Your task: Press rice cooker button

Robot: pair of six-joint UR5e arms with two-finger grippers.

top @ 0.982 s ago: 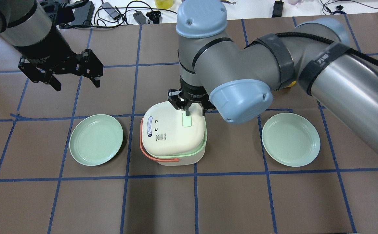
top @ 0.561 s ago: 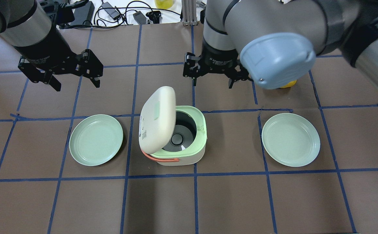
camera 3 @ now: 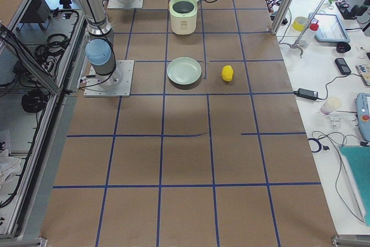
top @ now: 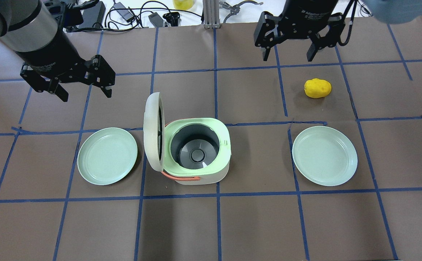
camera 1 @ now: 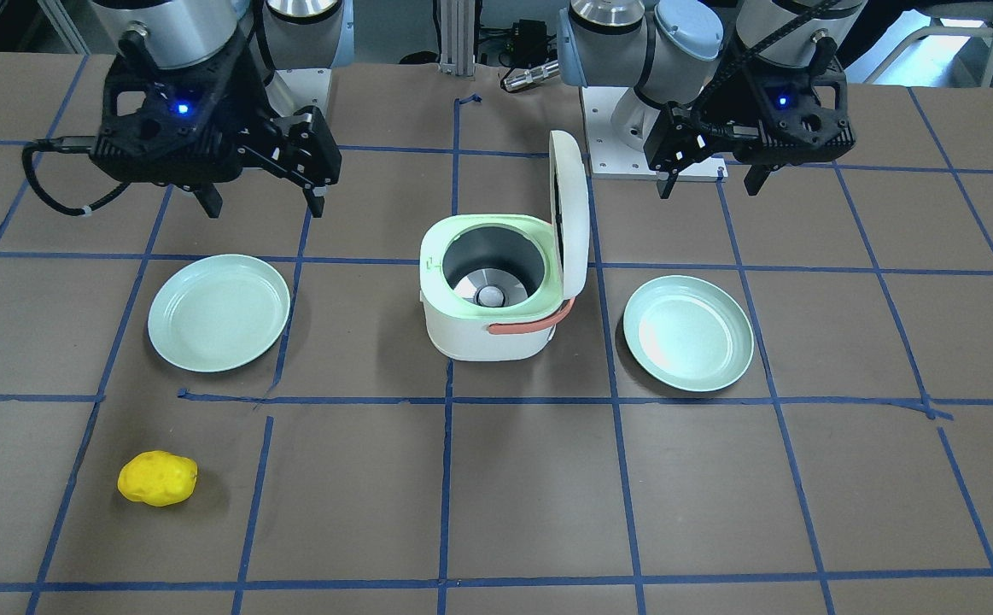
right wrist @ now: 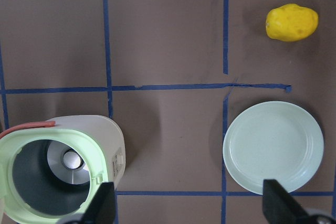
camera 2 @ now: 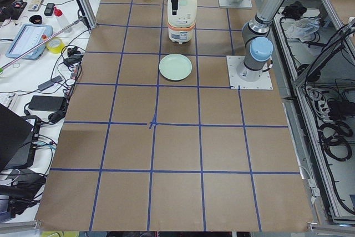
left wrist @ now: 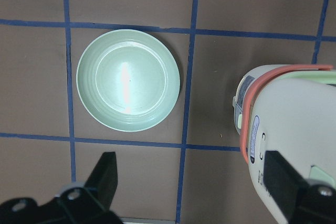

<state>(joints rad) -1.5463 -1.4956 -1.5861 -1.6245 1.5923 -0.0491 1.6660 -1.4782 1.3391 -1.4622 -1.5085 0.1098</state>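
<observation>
The rice cooker (top: pixel 203 174) is sitting about midway between the table's robot-side edge and the operators' edge, with its lid (top: pixel 152 134) standing upright on the hinge, on the side toward the robot's left. The grey inner pot (top: pixel 192 143) is lying bare, and the orange handle (top: pixel 180 177) is resting folded down against the body. With the lid sprung open like this, the button press is looking already done, since the latch is evidently no longer holding.

A pale green plate (top: pixel 107 156) is lying on each side of the cooker, the other one (top: pixel 324 156) toward the table's right end, both bare. A yellow potato-shaped thing (top: pixel 317 88) is lying beyond the right plate, nearer the operators' edge.

The right gripper (top: pixel 288 56) is hanging above the table, fingers spread and holding nothing. The left gripper (top: pixel 86 95) is hovering over the left half, likewise spread and holding nothing, probably giving the lid room to swing
</observation>
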